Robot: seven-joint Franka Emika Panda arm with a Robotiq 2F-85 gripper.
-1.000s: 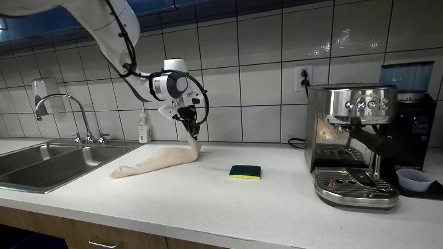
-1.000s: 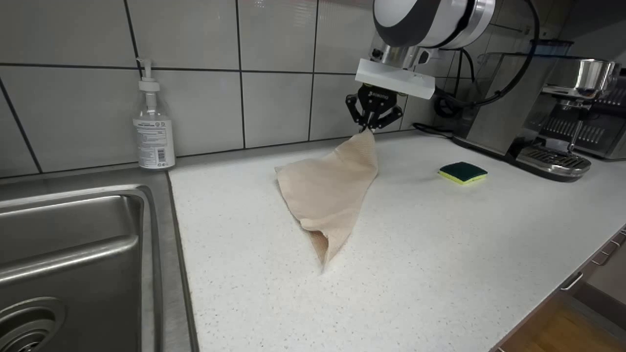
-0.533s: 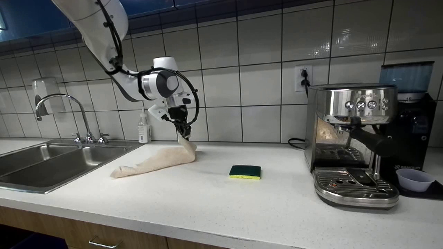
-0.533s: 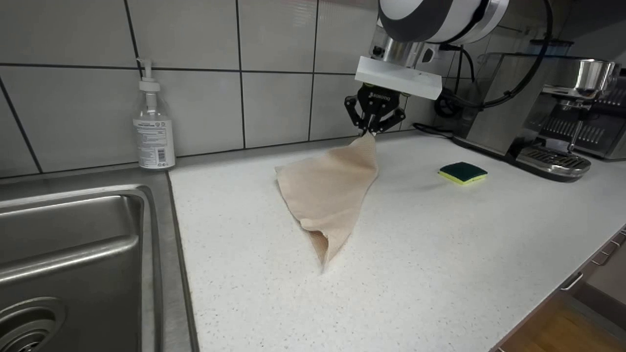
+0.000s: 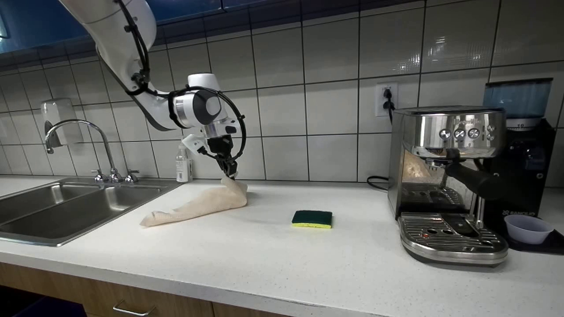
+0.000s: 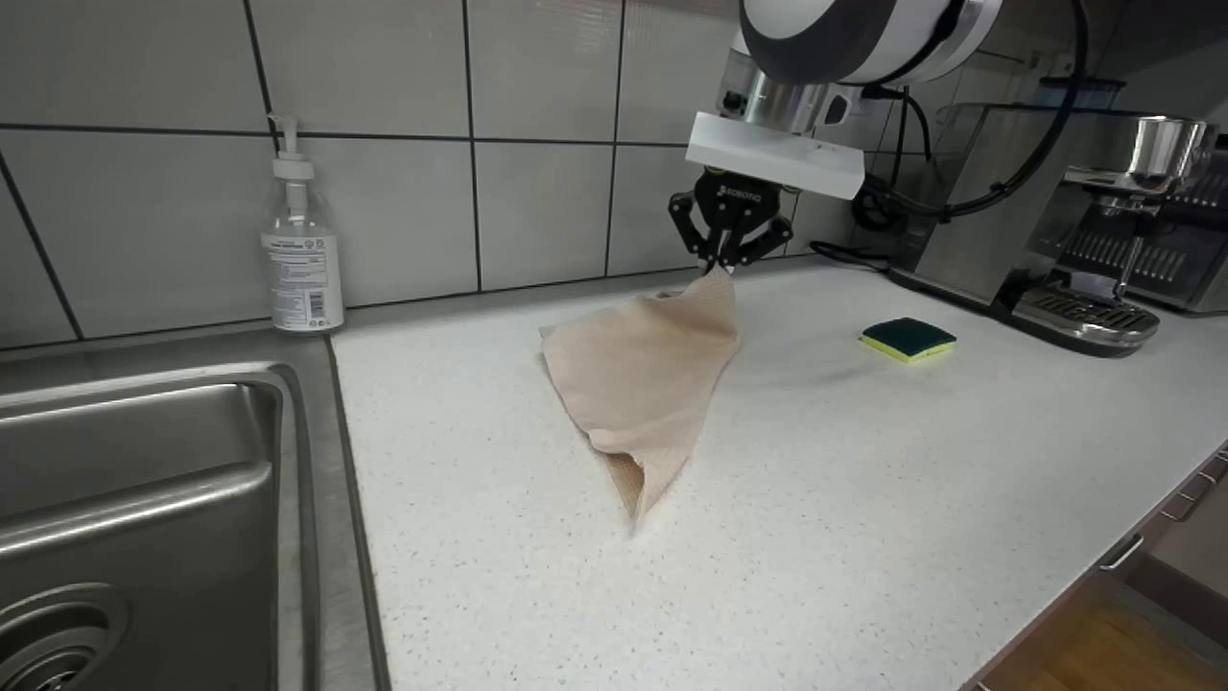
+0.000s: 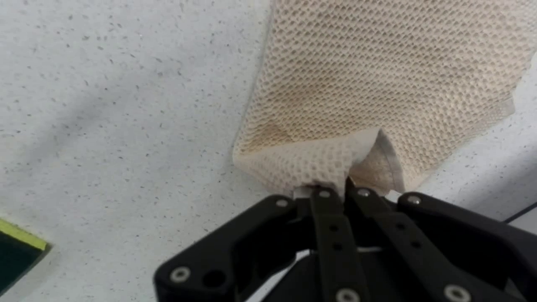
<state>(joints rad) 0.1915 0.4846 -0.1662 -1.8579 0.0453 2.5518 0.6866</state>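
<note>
We see the Robotiq gripper (image 7: 344,194) pinching one end of a beige waffle-weave cloth (image 6: 648,374), so we judge the grasp made. That end rises from the speckled white countertop (image 6: 815,518) and curls over; the rest lies there, not lifted, nothing yet let go. Farther out sit the green-and-yellow scrub sponge (image 6: 908,338), pump bottle (image 6: 303,274) and espresso machine (image 5: 454,141).

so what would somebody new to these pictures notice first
Likely the black fingers, pinching a raised corner of the beige textured cloth on the countertop. Then comes the espresso machine at the right of both exterior views, with a green-and-yellow scrub sponge lying between it and the cloth.
</note>
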